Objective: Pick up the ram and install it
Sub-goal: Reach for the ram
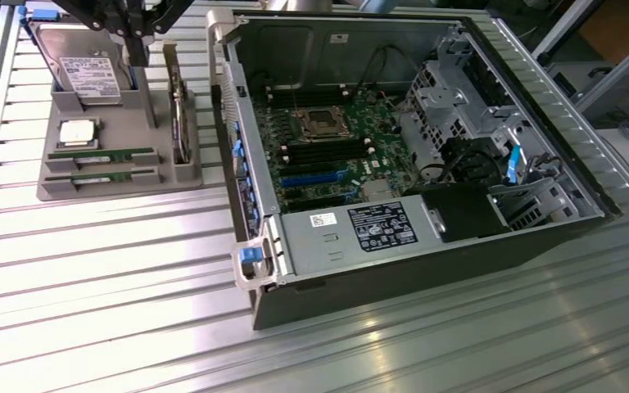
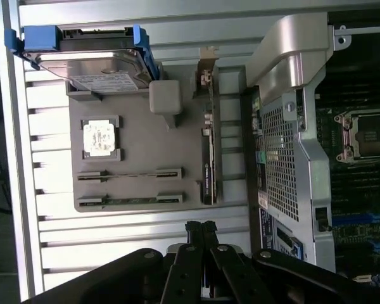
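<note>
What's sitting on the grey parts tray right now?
On the tray: one ram stick, a second ram stick, a silver processor, a hard drive, and a card standing on edge. The tray surface under the drive is covered.

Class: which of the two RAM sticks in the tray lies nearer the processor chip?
The ram directly beside the processor chip; the other stick lies one slot farther.

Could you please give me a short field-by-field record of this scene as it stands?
gripper: shut, holding nothing
ram: two long thin green circuit-board ram sticks, both seated in slots of the grey plastic tray
also on tray: square silver processor chip; silver hard drive with white label
target: open grey metal computer case, green motherboard exposed
task state: no ram picked up yet
</note>
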`<action>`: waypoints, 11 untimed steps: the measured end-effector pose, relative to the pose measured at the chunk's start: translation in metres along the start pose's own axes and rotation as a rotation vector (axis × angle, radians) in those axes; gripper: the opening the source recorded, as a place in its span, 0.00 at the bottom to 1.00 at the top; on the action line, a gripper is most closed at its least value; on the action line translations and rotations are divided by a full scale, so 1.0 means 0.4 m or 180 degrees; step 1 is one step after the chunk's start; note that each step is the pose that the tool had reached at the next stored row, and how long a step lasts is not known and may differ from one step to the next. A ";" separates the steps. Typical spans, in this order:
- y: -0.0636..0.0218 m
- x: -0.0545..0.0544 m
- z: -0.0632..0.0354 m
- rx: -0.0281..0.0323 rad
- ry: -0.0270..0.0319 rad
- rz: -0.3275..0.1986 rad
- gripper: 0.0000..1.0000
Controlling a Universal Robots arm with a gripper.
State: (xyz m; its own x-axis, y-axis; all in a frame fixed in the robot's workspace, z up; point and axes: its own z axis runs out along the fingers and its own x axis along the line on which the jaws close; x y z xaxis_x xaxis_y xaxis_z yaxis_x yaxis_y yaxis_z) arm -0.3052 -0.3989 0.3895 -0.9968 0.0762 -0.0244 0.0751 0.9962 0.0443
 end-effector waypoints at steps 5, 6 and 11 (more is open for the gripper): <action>-0.002 0.020 0.000 0.0000 0.0000 0.0000 0.14; -0.002 0.026 0.000 0.0000 0.0000 0.0000 0.14; -0.004 0.051 -0.001 0.0000 0.0000 0.0000 0.14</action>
State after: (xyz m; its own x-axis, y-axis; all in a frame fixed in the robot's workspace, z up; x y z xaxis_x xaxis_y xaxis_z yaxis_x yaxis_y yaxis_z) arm -0.3257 -0.3989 0.3893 -0.9968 0.0762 -0.0245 0.0751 0.9962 0.0444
